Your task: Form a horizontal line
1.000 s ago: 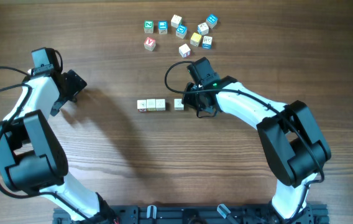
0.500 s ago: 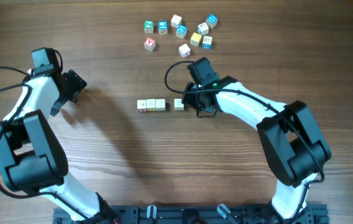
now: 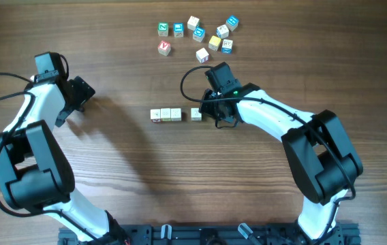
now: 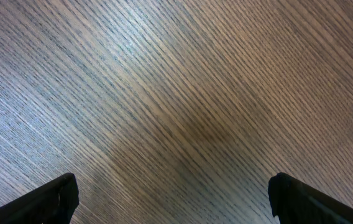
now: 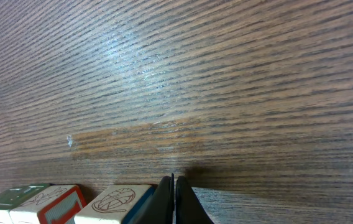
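A short row of three cream cubes (image 3: 166, 114) lies edge to edge at the table's middle. A fourth cream cube (image 3: 196, 114) sits a small gap to their right, in line with them. My right gripper (image 3: 206, 113) is shut with nothing in it, its tips low at that cube's right side. In the right wrist view the shut fingers (image 5: 174, 200) rest against the fourth cube (image 5: 118, 202), and the row's nearest cube (image 5: 51, 203) shows further left. My left gripper (image 3: 82, 95) stands open over bare wood at the far left, its fingertips (image 4: 57, 199) wide apart.
Several loose cubes (image 3: 199, 35) with blue, green, red and yellow faces lie scattered at the back of the table. The right arm's black cable (image 3: 188, 76) loops between that cluster and the row.
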